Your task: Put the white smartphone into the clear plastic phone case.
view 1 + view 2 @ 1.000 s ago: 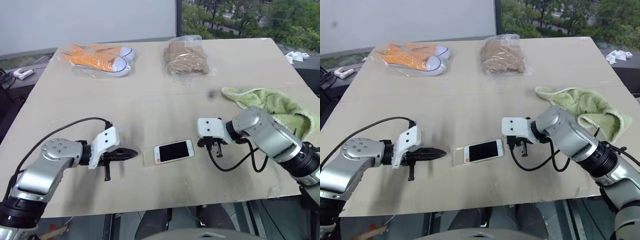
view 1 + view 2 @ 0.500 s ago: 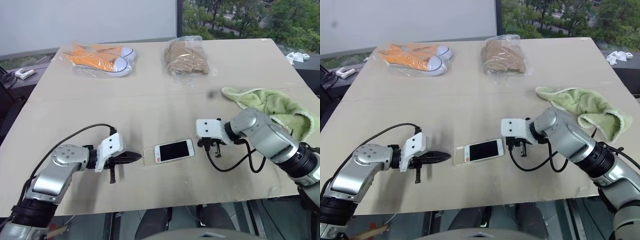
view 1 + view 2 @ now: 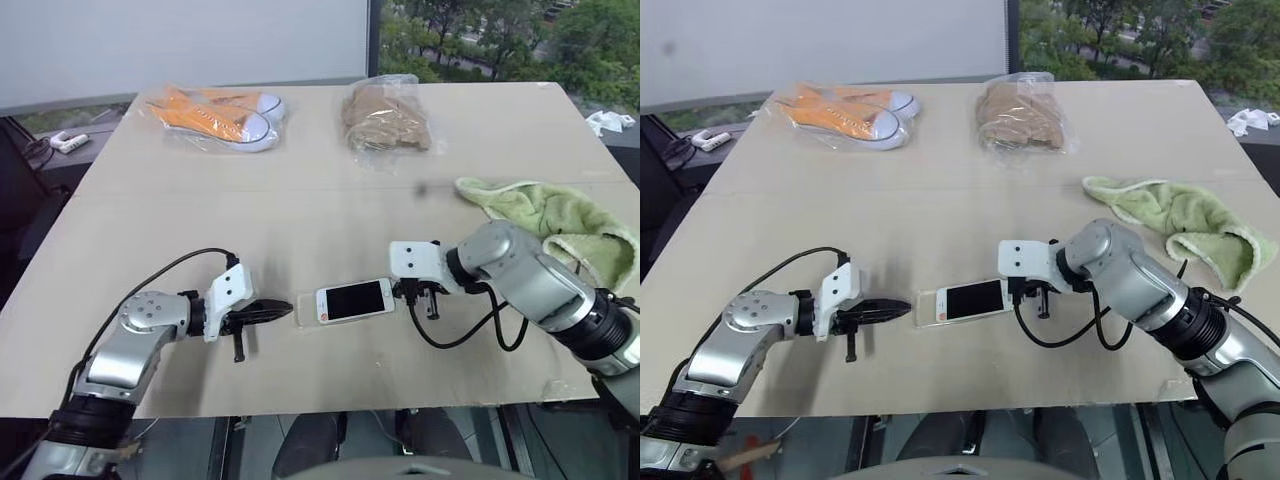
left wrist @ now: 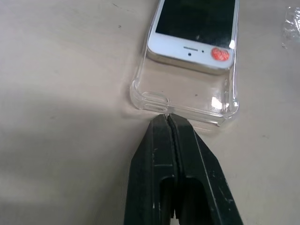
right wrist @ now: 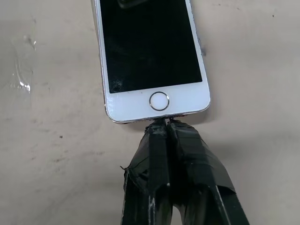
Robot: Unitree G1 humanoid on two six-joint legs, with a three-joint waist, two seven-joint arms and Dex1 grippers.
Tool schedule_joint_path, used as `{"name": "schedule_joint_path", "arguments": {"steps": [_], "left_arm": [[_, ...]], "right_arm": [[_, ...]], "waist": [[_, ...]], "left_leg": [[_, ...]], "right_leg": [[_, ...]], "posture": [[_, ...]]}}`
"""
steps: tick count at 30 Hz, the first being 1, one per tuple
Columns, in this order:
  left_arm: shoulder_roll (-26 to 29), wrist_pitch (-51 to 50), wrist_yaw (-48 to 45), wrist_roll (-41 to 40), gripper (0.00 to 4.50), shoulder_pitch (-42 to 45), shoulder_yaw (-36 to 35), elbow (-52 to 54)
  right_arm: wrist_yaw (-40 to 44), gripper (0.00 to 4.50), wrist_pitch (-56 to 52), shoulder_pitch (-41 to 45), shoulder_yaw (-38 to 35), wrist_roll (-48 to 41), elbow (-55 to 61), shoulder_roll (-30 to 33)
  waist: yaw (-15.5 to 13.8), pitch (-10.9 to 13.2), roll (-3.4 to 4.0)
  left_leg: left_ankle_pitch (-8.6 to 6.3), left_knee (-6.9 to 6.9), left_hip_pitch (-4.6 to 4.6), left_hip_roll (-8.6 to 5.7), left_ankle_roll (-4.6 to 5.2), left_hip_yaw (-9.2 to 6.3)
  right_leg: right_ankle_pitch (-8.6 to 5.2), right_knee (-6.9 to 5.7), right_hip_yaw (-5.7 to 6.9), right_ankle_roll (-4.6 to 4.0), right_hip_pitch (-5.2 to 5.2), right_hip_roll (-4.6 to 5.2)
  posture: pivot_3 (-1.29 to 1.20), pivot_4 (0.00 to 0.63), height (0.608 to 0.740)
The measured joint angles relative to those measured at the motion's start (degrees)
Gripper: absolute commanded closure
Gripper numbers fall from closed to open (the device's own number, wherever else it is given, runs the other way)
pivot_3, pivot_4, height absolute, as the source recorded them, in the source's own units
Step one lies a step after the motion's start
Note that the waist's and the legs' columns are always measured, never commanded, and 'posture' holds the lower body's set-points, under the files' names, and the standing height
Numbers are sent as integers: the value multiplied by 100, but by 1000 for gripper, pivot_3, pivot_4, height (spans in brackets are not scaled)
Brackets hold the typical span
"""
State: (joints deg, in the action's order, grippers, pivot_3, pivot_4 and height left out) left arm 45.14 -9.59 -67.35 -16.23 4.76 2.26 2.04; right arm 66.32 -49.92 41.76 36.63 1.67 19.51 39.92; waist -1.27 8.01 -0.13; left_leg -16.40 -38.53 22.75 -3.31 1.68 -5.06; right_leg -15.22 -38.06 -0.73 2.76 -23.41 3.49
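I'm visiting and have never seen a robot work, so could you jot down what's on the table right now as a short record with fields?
phone: white smartphone with black screen, flat on the table, partly slid into the case
case: clear plastic phone case, its empty end towards the left gripper
left gripper: shut, tips at the case's end edge
right gripper: shut, tips at the phone's home-button end
table: beige tabletop
elsewhere: bagged orange sneakers, bagged brown items, green towel
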Motion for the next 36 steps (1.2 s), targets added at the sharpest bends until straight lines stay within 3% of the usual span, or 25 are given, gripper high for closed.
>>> {"name": "schedule_joint_path", "arguments": {"steps": [7,27,28,31,36], "left_arm": [[-354,-172,135,141,4500,216,239,110],[-536,-272,163,312,4500,267,226,127],[-533,-241,160,330,4500,265,225,111],[-524,-172,144,344,4500,252,205,60],[-479,-169,130,265,4500,172,124,126]], "right_arm": [[-67,4448,-147,1,71,-9,10,-189],[-256,4448,-532,6,124,-3,12,-342],[-239,4025,-531,2,53,-75,51,-298],[-181,3303,-525,-23,-208,-275,206,-186],[-371,773,-480,-113,-740,-516,417,-72]], "waist": [[-22,-8,11],[29,-16,17],[24,-15,18],[19,-15,18],[28,-14,17]], "left_leg": [[1,-4,-1,-10,2,-8],[0,-2,-52,-10,2,-16],[0,1,-64,-10,3,-17],[-1,2,-65,-10,4,-18],[-1,10,-67,-10,3,-19]], "right_leg": [[0,1,8,1,7,7],[0,5,14,1,58,7],[-1,10,15,1,71,9],[-1,11,16,1,72,10],[-1,15,15,1,72,10]], "posture": [[0,150,740],[0,150,740],[0,150,740],[0,150,740],[0,150,740]]}}
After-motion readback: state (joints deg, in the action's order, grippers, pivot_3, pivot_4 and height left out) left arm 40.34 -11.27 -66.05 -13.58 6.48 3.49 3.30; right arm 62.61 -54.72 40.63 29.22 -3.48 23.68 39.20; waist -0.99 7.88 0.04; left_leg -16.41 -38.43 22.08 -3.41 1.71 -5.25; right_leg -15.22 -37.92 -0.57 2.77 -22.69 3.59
